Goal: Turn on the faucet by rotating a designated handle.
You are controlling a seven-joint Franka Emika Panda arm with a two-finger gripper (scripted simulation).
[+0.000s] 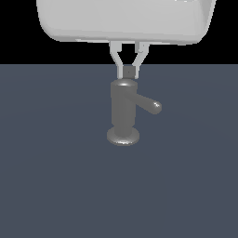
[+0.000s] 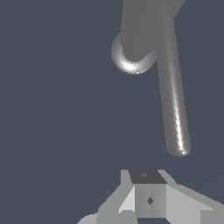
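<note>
The faucet point(image 1: 123, 114) stands upright mid-floor point(image 1: 51, 176) on its flared base, with the gripper point(image 1: 128, 72) hanging just above its rounded top, fingertips drawn together and nothing between them. The handle point(image 1: 148, 104) juts from the upper body toward the exterior view's right, apart from the gripper

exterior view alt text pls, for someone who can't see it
A grey faucet stands upright on a dark floor, its handle jutting toward the exterior view's right. A white gripper hangs just above the faucet's top, fingers together, holding nothing.
</note>
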